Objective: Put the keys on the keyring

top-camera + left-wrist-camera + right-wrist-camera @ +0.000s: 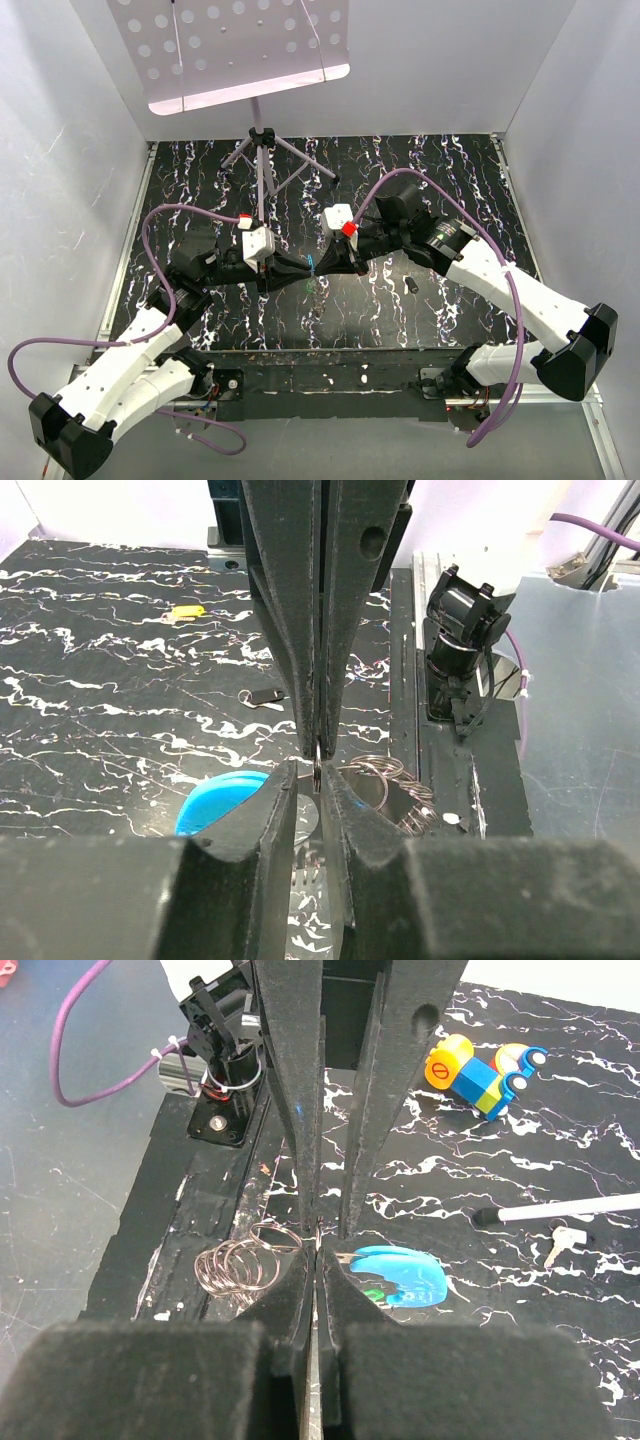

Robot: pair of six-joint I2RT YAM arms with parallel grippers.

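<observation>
Both grippers meet above the middle of the mat. My right gripper is shut on a thin metal ring of the keyring, held off the mat. The keyring's blue tag hangs on one side of the jaws and a bunch of wire rings on the other. My left gripper faces it tip to tip, its jaws a narrow gap apart around that ring's edge. One small silver key and a dark-headed key lie on the mat.
A music stand's tripod stands at the back centre, and one leg tip reaches near the silver key. A yellow and blue toy and a small yellow piece lie on the mat. Purple cables loop beside both arms.
</observation>
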